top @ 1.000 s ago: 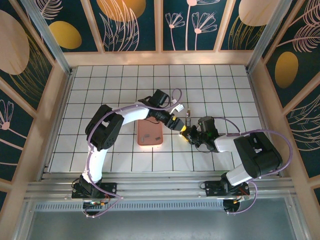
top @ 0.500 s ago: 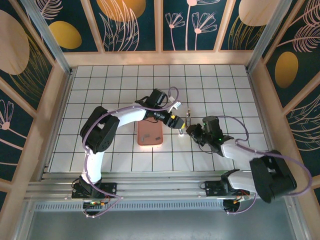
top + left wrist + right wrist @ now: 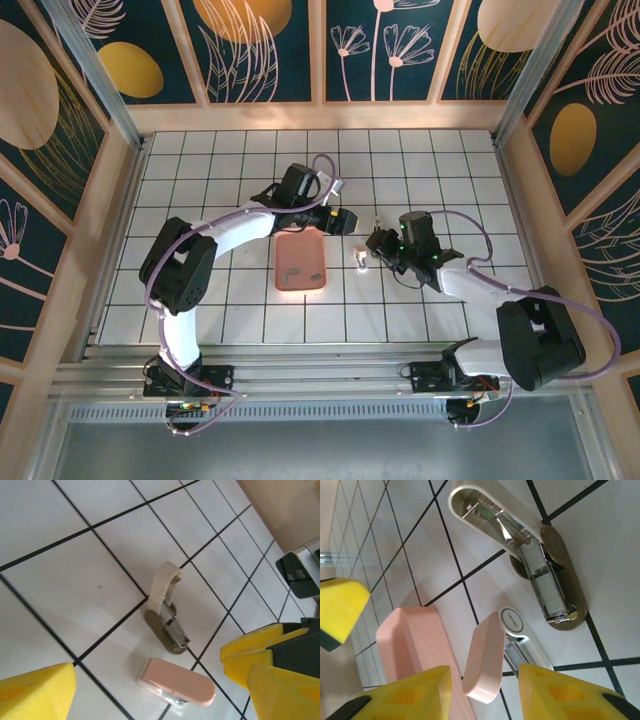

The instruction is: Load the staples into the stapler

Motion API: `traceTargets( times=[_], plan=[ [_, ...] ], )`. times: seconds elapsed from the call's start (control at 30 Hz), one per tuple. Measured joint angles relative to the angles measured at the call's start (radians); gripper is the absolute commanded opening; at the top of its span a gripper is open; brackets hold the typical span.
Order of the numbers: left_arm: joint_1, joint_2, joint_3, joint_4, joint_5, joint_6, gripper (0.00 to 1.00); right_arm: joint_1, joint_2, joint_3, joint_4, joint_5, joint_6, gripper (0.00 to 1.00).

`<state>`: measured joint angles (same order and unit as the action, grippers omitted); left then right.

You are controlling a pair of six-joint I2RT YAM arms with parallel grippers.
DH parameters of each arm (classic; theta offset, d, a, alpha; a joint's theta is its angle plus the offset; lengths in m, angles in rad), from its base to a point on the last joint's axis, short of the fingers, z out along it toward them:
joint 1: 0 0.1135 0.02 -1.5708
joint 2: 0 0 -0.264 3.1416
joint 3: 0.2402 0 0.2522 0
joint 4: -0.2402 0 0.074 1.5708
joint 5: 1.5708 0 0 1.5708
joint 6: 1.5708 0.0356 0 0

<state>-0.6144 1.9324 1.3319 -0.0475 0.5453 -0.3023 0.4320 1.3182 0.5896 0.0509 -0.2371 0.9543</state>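
Now left end effector (image 3: 349, 221) drawn back – wide open, empty, right end effector (image 3: 373, 242) agape by stapler (image 3: 483, 664)

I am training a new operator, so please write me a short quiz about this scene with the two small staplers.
1. True or false: the right gripper is holding the pink-and-white stapler.
2. The white lid of the brown-based stapler is: A shut, B raised, C missing?
3. Fill in: the stapler nearer the salmon-pink tray is the ___ one.
Key: 1 false; 2 B; 3 pink-and-white.
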Motion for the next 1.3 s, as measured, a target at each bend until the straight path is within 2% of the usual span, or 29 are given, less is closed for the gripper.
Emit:
traceTargets(
  times=[0.27, 0.43, 0.7, 0.93, 1.3],
  plan=[
    [0.006, 0.0, -0.005, 0.0, -0.012, -0.004, 0.89, 0.002, 0.106, 0.032, -0.003, -0.027, -0.014, 0.4],
    [0.006, 0.0, -0.005, 0.0, -0.012, -0.004, 0.89, 0.005, 0.137, 0.032, -0.004, -0.034, -0.014, 0.36],
    [0.006, 0.0, -0.004, -0.001, -0.012, -0.003, 0.89, 0.038, 0.14, 0.013, 0.004, -0.042, -0.012, 0.28],
    [0.006, 0.0, -0.004, -0.001, -0.015, -0.002, 0.89, 0.055, 0.151, -0.031, 0.101, -0.073, -0.005, 0.22],
    [0.006, 0.0, -0.004, -0.001, -0.031, -0.002, 0.89, 0.055, 0.153, -0.056, 0.154, -0.077, 0.005, 0.21]
  ],
)
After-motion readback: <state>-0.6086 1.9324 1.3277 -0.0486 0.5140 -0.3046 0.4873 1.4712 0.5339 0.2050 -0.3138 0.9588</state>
